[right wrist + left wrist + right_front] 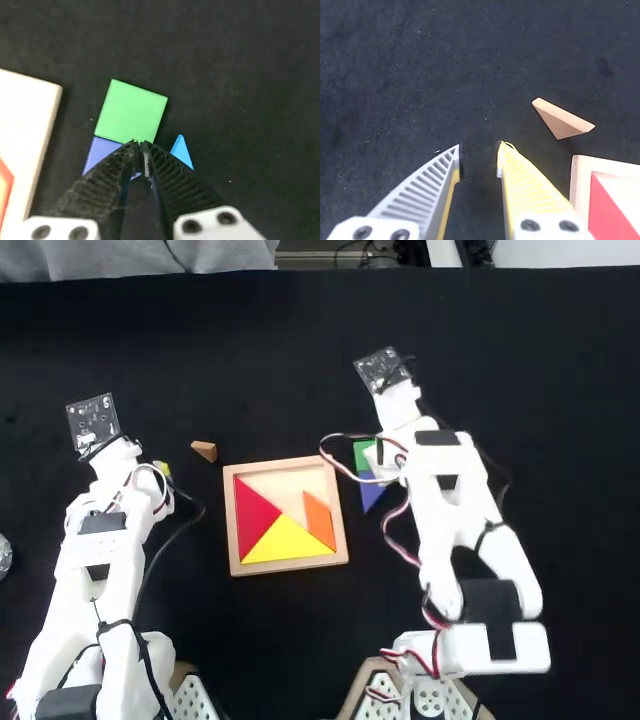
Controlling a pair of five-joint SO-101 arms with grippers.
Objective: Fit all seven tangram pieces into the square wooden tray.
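Note:
The square wooden tray (287,560) lies mid-table holding a red triangle (251,512), a yellow triangle (286,540) and an orange piece (320,518). A brown triangle (204,450) (562,120) rests off the tray's far left corner. My left gripper (480,152) stands open just short of it, with nothing between its fingers. Right of the tray lie a green square (131,112) (364,454), a purple piece (102,152) and a light blue triangle (181,151). My right gripper (139,147) is shut, its tips over the seam between the green square and the purple piece.
Black cloth covers the table, with bare room along the far side. The tray's corner (580,175) and the red triangle (615,210) lie close to my left gripper. The tray's light rim (25,135) is near the purple piece.

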